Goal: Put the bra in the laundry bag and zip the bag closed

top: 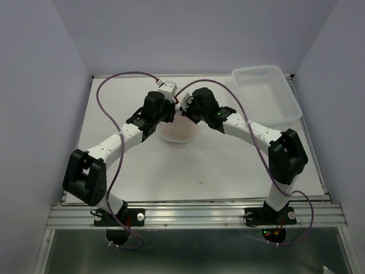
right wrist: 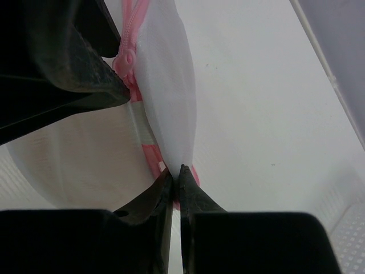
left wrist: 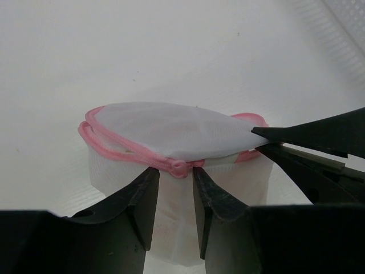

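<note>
At the pink rim of the laundry bag, the right claw pinched its lid edge; the left claw, part-spread, straddled its zipper pull, grip unclear.

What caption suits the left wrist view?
Left gripper flanks the zipper slider of the laundry bag; right gripper pinches its edge.

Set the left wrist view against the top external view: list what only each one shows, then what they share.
Only the left wrist view: the pink zipper rim of the laundry bag, its zipper pull at the tips of the open left gripper, and the right gripper pinching the mesh lid's edge.
Only the top external view: the whole left arm and right arm, with their purple cables.
Shared: the laundry bag, the table and the plastic basket, which is just a corner in the wrist view.
</note>
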Robot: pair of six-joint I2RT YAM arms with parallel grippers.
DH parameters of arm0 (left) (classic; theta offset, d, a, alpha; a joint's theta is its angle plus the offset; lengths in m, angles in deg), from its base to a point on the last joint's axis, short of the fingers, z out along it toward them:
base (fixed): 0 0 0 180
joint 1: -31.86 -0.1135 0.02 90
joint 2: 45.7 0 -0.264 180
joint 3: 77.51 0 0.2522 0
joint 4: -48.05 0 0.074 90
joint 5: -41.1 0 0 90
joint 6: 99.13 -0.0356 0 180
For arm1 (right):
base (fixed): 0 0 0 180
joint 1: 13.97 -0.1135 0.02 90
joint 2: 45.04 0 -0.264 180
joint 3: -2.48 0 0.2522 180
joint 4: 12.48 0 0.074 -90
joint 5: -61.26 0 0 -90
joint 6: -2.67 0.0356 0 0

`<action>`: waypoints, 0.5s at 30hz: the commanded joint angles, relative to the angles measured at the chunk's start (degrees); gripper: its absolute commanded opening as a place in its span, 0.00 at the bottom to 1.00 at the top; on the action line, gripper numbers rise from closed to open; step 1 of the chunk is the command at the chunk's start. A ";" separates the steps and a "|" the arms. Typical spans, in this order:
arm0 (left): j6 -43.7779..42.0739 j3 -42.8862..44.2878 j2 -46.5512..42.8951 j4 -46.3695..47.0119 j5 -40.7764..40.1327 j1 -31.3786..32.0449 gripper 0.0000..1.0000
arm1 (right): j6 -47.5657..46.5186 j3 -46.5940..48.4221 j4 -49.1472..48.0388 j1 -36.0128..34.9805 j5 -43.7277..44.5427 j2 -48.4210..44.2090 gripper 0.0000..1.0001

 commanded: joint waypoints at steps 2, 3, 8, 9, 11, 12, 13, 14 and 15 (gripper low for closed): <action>-8.02 -1.57 -7.75 3.04 9.54 5.97 0.42 | 1.99 2.47 -3.67 0.73 5.35 1.04 0.07; -8.28 -1.66 -7.57 3.22 9.89 5.97 0.42 | 2.00 2.38 -3.58 0.73 5.09 0.96 0.07; -8.98 -1.30 -6.52 3.31 13.49 5.97 0.29 | 2.26 2.12 -3.67 0.73 4.74 0.34 0.07; -9.07 -1.39 -6.43 3.39 13.85 5.97 0.25 | 2.35 2.20 -3.58 0.73 4.82 0.34 0.07; -9.07 -1.65 -6.52 3.75 14.11 5.97 0.10 | 2.43 2.20 -3.67 0.73 4.82 0.60 0.07; -8.98 -1.74 -6.69 3.92 14.20 5.97 0.06 | 2.52 2.29 -3.58 0.73 4.91 0.69 0.07; -8.81 -1.92 -6.87 4.18 14.38 5.97 0.03 | 2.61 2.38 -3.67 0.73 5.43 0.87 0.07; -8.72 -2.09 -7.04 4.45 14.38 5.97 0.00 | 2.87 2.64 -3.58 0.73 5.79 1.22 0.07; -8.46 -2.88 -7.65 5.41 13.34 5.97 0.00 | 2.96 2.82 -3.67 1.25 6.66 1.39 0.06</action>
